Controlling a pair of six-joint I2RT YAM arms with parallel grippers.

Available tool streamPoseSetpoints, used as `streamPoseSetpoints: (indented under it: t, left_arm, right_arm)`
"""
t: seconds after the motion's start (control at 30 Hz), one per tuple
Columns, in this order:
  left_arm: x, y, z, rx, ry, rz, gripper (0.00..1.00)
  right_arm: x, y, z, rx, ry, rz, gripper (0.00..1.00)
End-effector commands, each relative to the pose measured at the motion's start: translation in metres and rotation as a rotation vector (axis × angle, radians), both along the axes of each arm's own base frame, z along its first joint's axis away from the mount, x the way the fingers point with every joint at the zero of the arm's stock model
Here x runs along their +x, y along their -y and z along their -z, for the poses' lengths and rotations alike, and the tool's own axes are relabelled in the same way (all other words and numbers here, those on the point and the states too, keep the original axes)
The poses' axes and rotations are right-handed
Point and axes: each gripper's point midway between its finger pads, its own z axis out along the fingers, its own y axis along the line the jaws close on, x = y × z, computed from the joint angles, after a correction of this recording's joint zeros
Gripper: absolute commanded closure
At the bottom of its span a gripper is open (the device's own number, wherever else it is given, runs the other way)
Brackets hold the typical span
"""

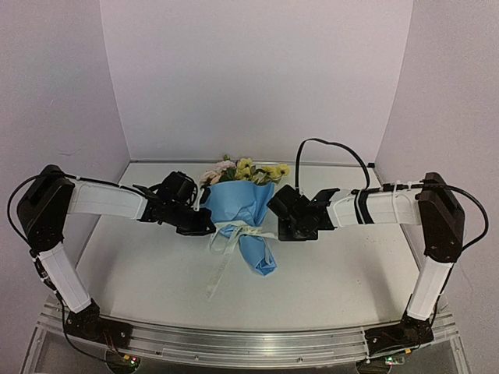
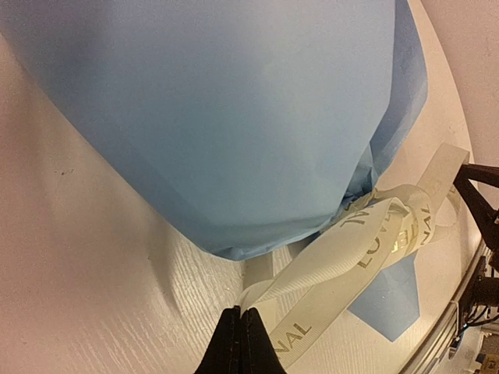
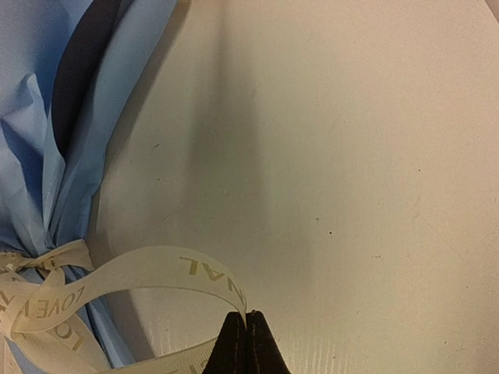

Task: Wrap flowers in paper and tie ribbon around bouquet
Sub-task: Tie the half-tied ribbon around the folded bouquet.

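Observation:
The bouquet lies mid-table, a blue paper point(image 1: 238, 204) cone with pink and yellow flowers point(image 1: 248, 170) at its far, wide end. The cream ribbon point(image 1: 234, 232) is knotted around its narrow waist, tails trailing toward the near edge. My left gripper point(image 1: 209, 227) is at the left of the knot, and in the left wrist view it point(image 2: 240, 313) is shut on a ribbon point(image 2: 366, 249) loop beside the paper point(image 2: 234, 117). My right gripper point(image 1: 277, 231) is at the right of the knot. In the right wrist view it point(image 3: 246, 315) is shut on the other ribbon point(image 3: 156, 269) loop, next to the paper point(image 3: 47, 156).
White walls close the table on the left, back and right. A metal rail point(image 1: 249, 343) with both arm bases runs along the near edge. A black cable point(image 1: 327, 148) arcs above the right arm.

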Motion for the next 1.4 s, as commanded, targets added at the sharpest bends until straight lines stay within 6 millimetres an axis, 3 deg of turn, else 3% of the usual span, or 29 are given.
streamPoseSetpoints:
  t: [0.0, 0.27, 0.4, 0.53, 0.67, 0.8, 0.97, 1.2, 1.37]
  left_arm:
    - [0.008, -0.004, -0.018, -0.018, 0.048, -0.015, 1.00]
    - [0.017, 0.016, -0.029, -0.027, 0.064, 0.071, 0.97]
    - [0.020, 0.015, -0.033, -0.028, 0.071, 0.050, 0.84]
    - [0.019, 0.004, -0.035, -0.023, 0.037, -0.030, 0.67]
    - [0.009, -0.017, -0.040, -0.031, -0.022, -0.170, 0.57]
    - [-0.010, -0.034, -0.036, -0.104, -0.138, -0.327, 0.53]
    - [-0.021, -0.023, -0.021, -0.276, -0.301, -0.449, 0.54]
    - [-0.012, 0.005, -0.006, -0.423, -0.390, -0.546, 0.53]
    - [-0.015, 0.024, 0.016, -0.466, -0.510, -0.645, 0.52]
  right_arm:
    - [0.005, -0.002, -0.012, -0.003, 0.033, 0.012, 1.00]
    - [0.011, -0.015, -0.021, 0.023, 0.038, -0.015, 1.00]
    - [0.015, -0.023, -0.026, 0.036, 0.042, -0.029, 1.00]
    - [0.017, -0.027, -0.027, 0.038, 0.042, -0.039, 1.00]
    - [0.020, -0.033, -0.029, 0.042, 0.040, -0.050, 1.00]
    - [0.021, -0.035, -0.030, 0.042, 0.040, -0.059, 1.00]
    - [0.023, -0.037, -0.033, 0.034, 0.045, -0.073, 1.00]
    - [0.021, -0.035, -0.034, 0.033, 0.043, -0.075, 1.00]
    - [0.019, -0.029, -0.034, 0.025, 0.049, -0.061, 1.00]
